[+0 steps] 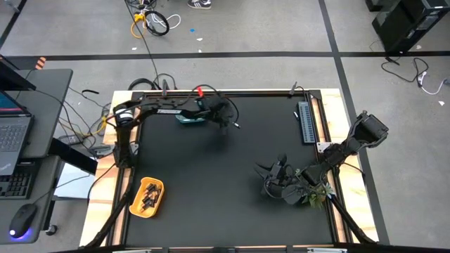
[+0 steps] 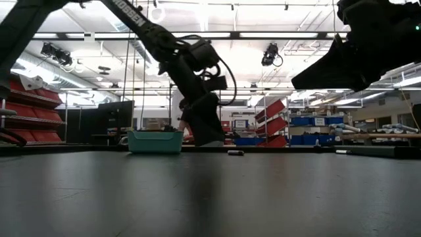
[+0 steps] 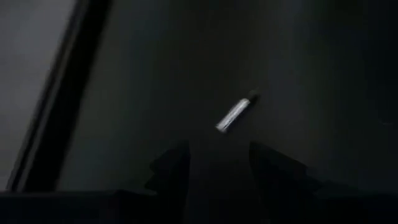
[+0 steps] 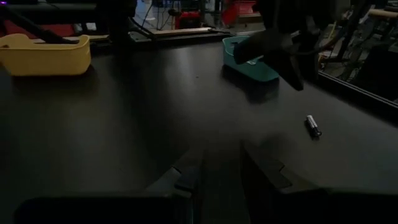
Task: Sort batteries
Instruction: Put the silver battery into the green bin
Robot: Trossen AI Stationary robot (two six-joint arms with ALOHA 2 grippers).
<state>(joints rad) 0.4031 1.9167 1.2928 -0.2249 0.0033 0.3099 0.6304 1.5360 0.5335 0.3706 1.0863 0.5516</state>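
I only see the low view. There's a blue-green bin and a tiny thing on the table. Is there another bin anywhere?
Observer: Yes, from above, a yellow bin sits on the table's left side.
Operator: Anything in it?
Observer: Several batteries lie inside.
Operator: Is the left tool holding something?
Observer: No. The left tool is open and empty, and that tiny thing is a lone battery lying just ahead of it.

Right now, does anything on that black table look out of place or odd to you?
One small silver cylindrical battery lies loose on the black table, beside the teal plastic bin rather than in it. The yellow plastic bin already holds several. The left gripper hovers near the stray one, jaws open.
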